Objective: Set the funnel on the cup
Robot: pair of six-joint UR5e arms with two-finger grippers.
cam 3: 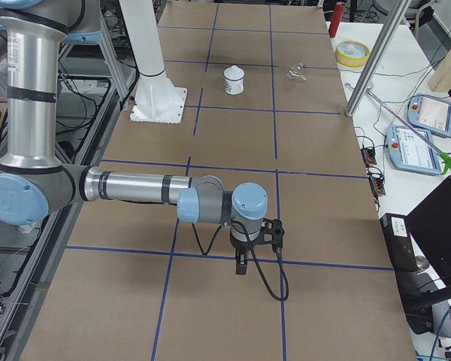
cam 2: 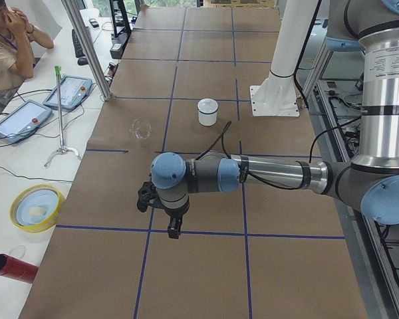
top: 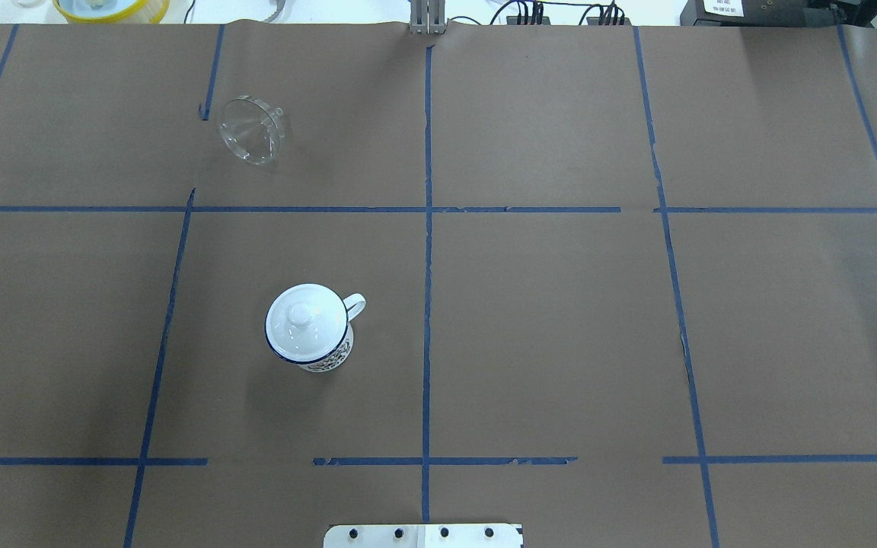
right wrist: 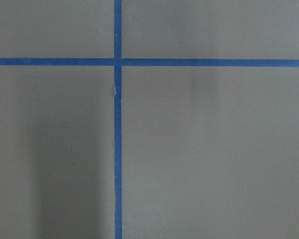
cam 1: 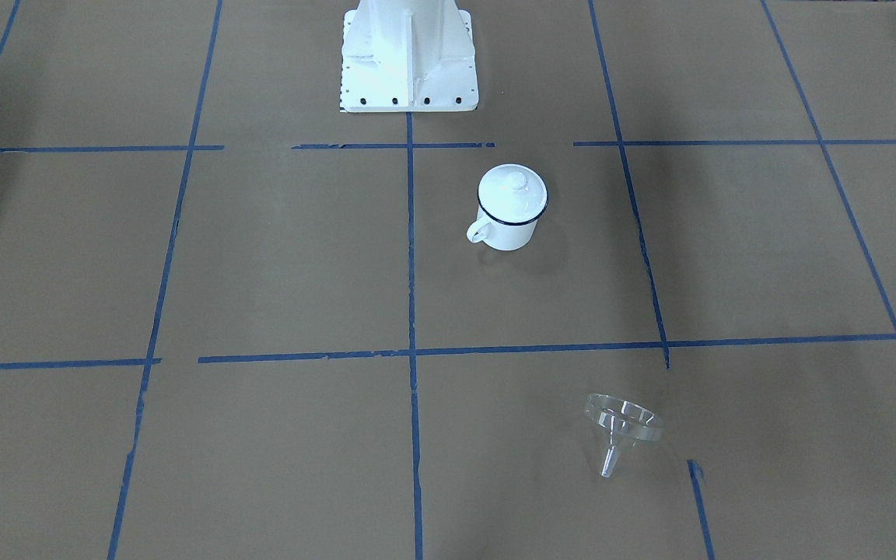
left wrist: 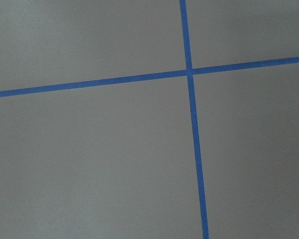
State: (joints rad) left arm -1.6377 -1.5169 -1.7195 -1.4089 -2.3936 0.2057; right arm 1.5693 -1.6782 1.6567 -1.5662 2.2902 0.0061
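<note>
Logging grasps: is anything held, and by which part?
Nothing: the clear cone-shaped funnel and the white enamel mug sit on the brown table, far from the left gripper and right gripper.

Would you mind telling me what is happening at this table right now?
Nothing is being handled yet. The funnel lies on its side on the table, well apart from the cup, which stands upright with a lid on it. The left gripper and right gripper hang over the table far from both things. I cannot tell whether they are open.
</note>
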